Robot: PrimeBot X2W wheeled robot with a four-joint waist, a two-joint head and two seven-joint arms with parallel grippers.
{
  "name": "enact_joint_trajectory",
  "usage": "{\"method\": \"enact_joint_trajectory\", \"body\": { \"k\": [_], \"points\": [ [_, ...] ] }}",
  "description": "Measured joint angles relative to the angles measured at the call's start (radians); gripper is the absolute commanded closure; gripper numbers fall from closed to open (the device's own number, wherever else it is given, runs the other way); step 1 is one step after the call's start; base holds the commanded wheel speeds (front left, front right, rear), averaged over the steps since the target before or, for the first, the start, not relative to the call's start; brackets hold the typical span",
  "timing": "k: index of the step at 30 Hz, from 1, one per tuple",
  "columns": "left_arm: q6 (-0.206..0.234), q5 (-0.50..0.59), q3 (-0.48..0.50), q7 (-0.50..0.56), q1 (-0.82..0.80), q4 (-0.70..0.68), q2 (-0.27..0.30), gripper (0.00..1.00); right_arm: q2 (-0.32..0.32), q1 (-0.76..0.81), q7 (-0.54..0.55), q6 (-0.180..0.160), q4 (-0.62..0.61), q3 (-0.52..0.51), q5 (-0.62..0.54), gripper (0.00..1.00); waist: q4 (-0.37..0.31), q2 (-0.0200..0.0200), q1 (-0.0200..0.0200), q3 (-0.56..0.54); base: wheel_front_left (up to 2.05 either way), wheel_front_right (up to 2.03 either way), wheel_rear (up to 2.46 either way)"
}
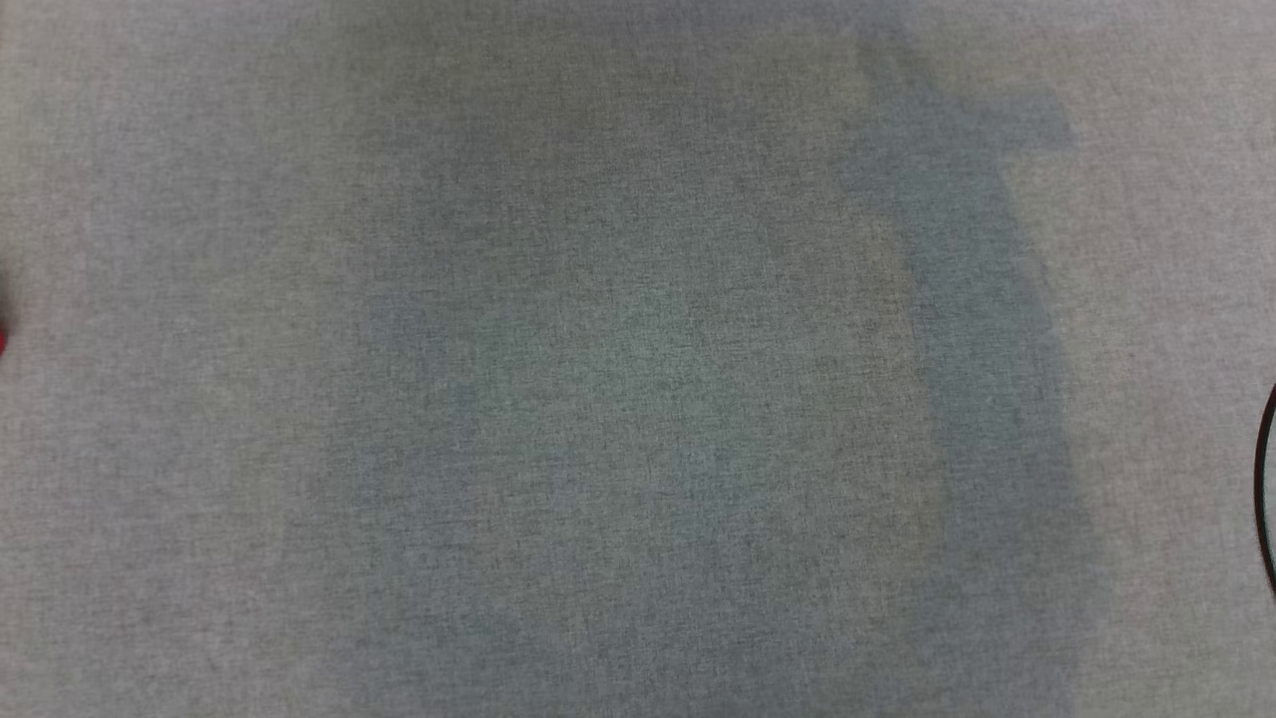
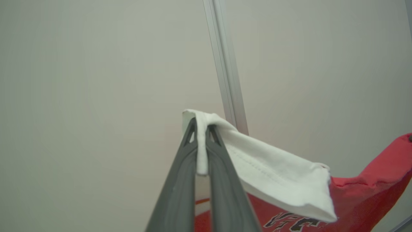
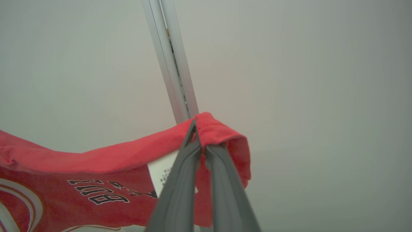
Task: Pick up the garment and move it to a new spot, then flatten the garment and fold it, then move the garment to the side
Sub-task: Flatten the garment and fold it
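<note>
The red-and-white printed fabric garment (image 2: 370, 193) is pinched at lower centre by the left gripper (image 2: 202, 126) and the right gripper (image 3: 199, 135).

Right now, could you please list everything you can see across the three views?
table surface: one, grey cloth, across the head view, partly shadowed.
garment: one, red with dark lettering, held at two points.
sleeve: one, white, part of the garment, left wrist view.
label: one, white, on the garment beside the right jaws.
rail: one in each wrist view, silver, on the pale wall.
curved rim: one, black, right edge of head view; cannot identify.
red sliver: one, left edge of head view; cannot identify.
left jaws: one pair, dark grey, shut on the sleeve's edge.
right jaws: one pair, dark grey, shut on the red hem.
</note>
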Motion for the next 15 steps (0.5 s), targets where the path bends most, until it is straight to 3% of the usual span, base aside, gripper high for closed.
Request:
{"method": "enact_joint_trajectory", "body": {
  "k": [4, 10, 15],
  "points": [
    [0.008, -0.031, 0.028, -0.015, 0.159, -0.015, -0.009, 1.00, -0.017, 0.158, -0.021, 0.000, -0.063, 0.102, 0.035, 1.00, 0.008, 0.0001, 0.0001, -0.015, 0.00, 0.00, 0.00],
    [0.095, 0.012, 0.184, -0.016, 0.544, -0.256, 0.023, 1.00, -0.049, 0.452, -0.037, 0.000, -0.195, 0.191, 0.121, 1.00, 0.015, 0.0000, -0.0001, -0.069, 0.00, 0.00, 0.00],
    [0.159, 0.050, 0.278, -0.016, 0.917, -0.477, 0.009, 1.00, -0.072, 0.682, -0.039, 0.000, -0.327, 0.191, 0.161, 1.00, 0.014, 0.0000, -0.0003, -0.121, 0.00, 0.00, 0.00]
  ]
}}
